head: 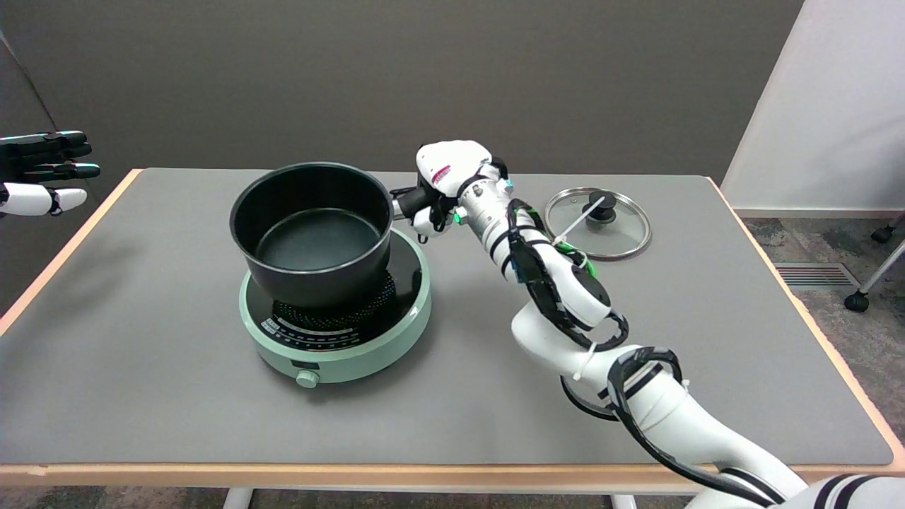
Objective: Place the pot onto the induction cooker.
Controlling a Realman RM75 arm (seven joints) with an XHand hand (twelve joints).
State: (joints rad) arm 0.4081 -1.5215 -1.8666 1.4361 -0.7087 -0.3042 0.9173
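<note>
A grey table (pixel 141 367) with a pale wooden edge carries a green induction cooker (pixel 336 339) left of centre and a glass lid (pixel 622 237) far right.

right arm: reaching in from lower right | right hand (pixel 447 182): fingers closed, gripping

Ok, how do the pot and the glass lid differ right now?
The pot is black and opaque; the glass lid is clear with a metal rim and black knob. The pot is just above the induction cooker; the lid lies flat on the table, off to the right. The right hand grips the pot's handle; nothing touches the lid. Both are round.
</note>
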